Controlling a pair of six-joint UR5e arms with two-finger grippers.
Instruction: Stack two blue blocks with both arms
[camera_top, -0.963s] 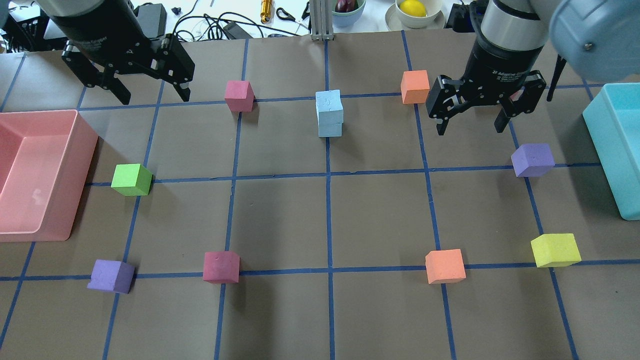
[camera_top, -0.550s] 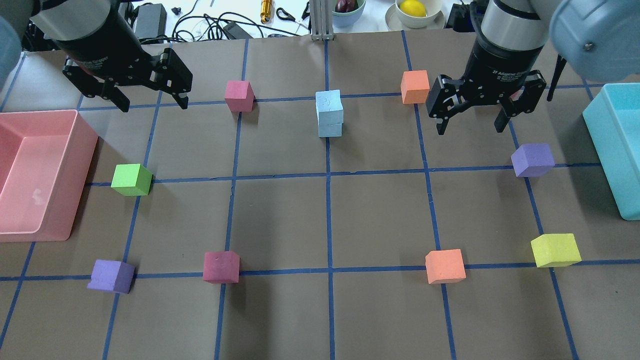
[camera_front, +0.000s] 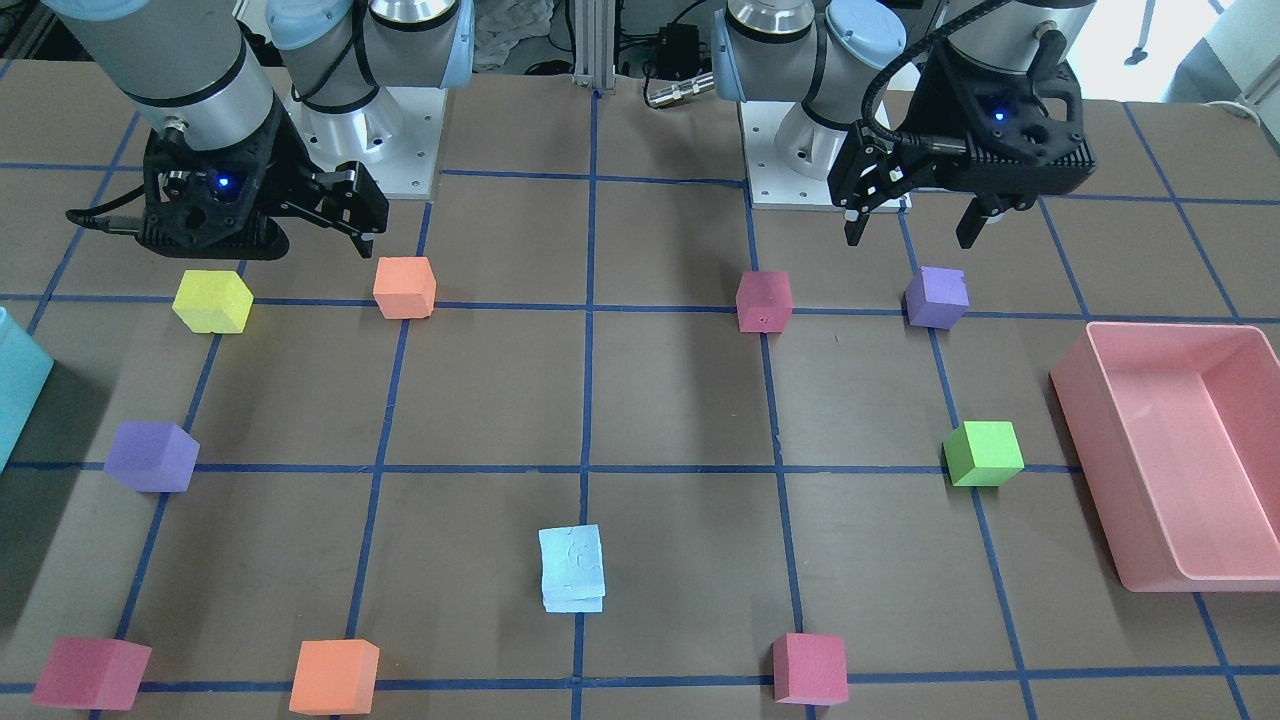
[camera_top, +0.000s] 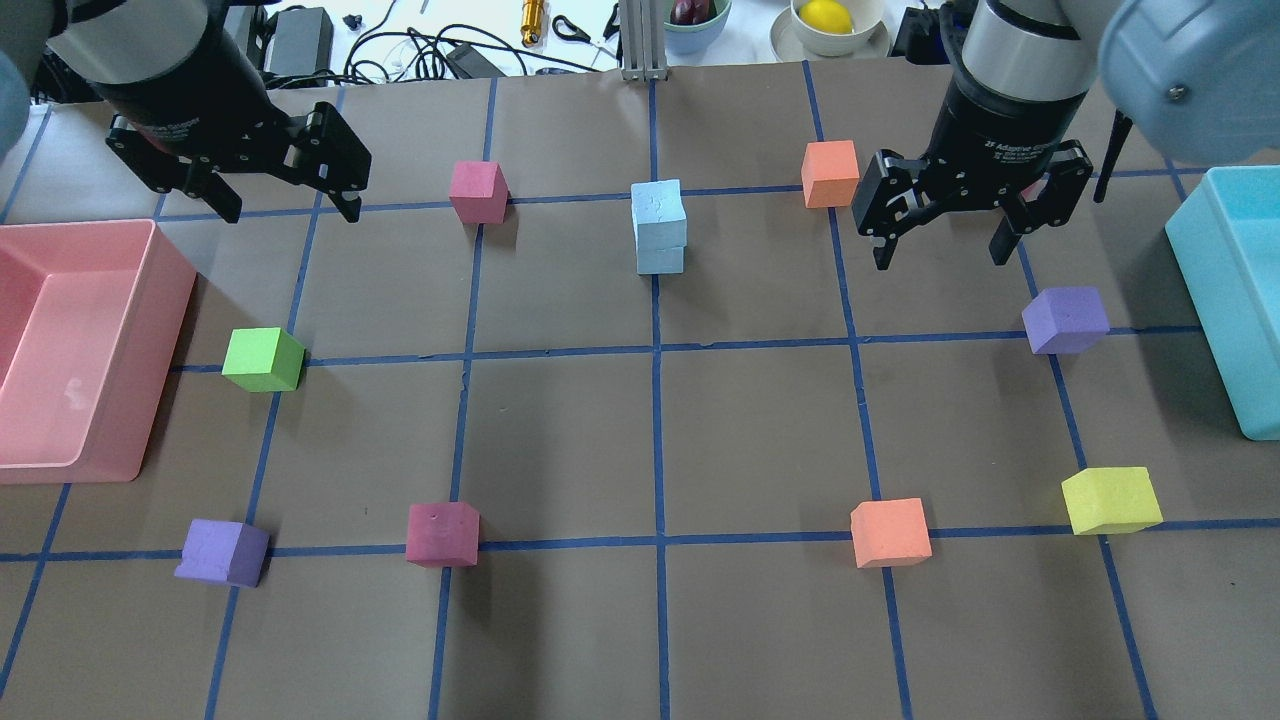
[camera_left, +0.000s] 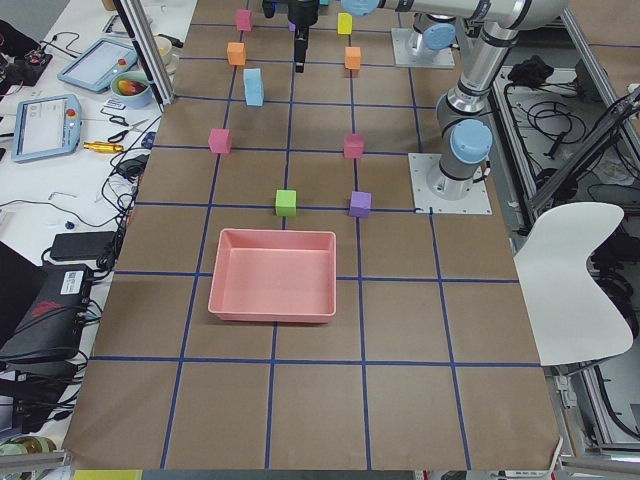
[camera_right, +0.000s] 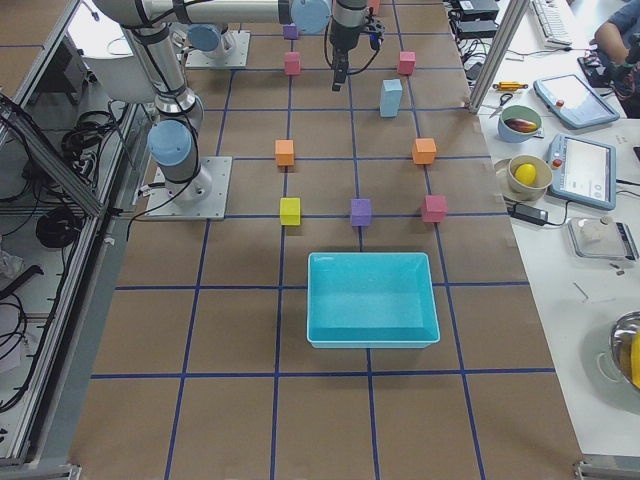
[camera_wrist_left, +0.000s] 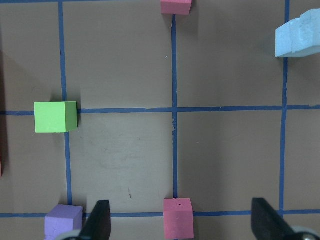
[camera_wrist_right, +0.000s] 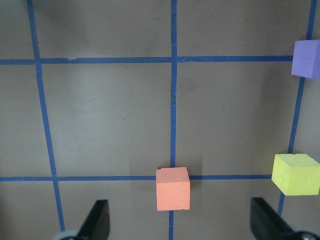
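Observation:
The two pale blue blocks (camera_top: 658, 228) stand stacked one on the other near the far middle of the table. The stack also shows in the front view (camera_front: 572, 568) and at the left wrist view's top right (camera_wrist_left: 298, 36). My left gripper (camera_top: 290, 205) is open and empty, raised well to the left of the stack. My right gripper (camera_top: 940, 258) is open and empty, raised to the right of the stack, beside an orange cube (camera_top: 830, 173). Neither gripper touches a block.
A pink tray (camera_top: 165, 300) sits at the left edge and a teal box (camera_top: 1215, 290) at the right edge. Pink (camera_top: 478, 191), green (camera_top: 263, 359), purple (camera_top: 1066, 320), yellow (camera_top: 1110, 500) and orange (camera_top: 890, 533) cubes lie scattered on the taped grid.
My left gripper has drifted a little to the left in the overhead view, still open. The right gripper and the blue stack have not moved.

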